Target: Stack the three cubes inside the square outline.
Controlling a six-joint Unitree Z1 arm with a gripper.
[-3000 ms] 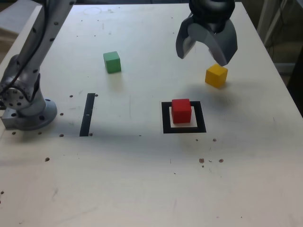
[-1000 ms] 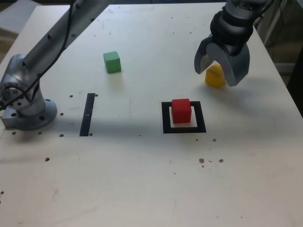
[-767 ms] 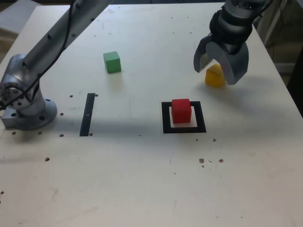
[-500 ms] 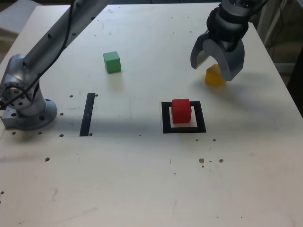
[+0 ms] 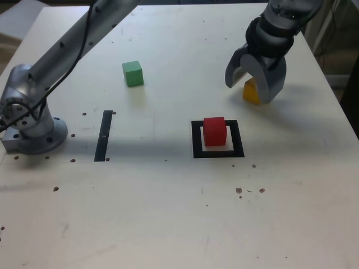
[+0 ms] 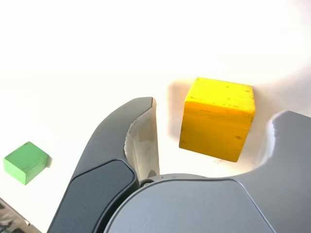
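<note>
In the exterior view we see a pale, speckled table (image 5: 168,213) with the square outline (image 5: 218,139), a thick black frame around a white centre, as our landmark. The red cube (image 5: 215,131) sits inside that outline, upright and matte. The green cube (image 5: 133,73) lies well apart from the outline, toward the exterior view's left and farther up the table. The yellow cube (image 5: 251,92) rests beyond the outline toward the exterior view's right, only a sliver of it showing between the grey prongs of the gripper (image 5: 252,84), which points down over it. A thin black bar (image 5: 104,135) marks the table to the exterior view's left of the outline, and the arm's round metal base (image 5: 33,131) stands beyond that bar.

The wrist view gives us what the first cannot: the yellow cube (image 6: 217,118) nearly whole, plain-faced with faint dark scuffs and crisp edges, lying on the bright table between the gripper's (image 6: 214,126) two smooth, curved grey fingers (image 6: 121,145). We see a clear gap of table on each side of the cube, so the jaws stand apart and grasp nothing. The green cube (image 6: 26,162) shows small at the edge of this view; the outline and red cube do not appear here.
</note>
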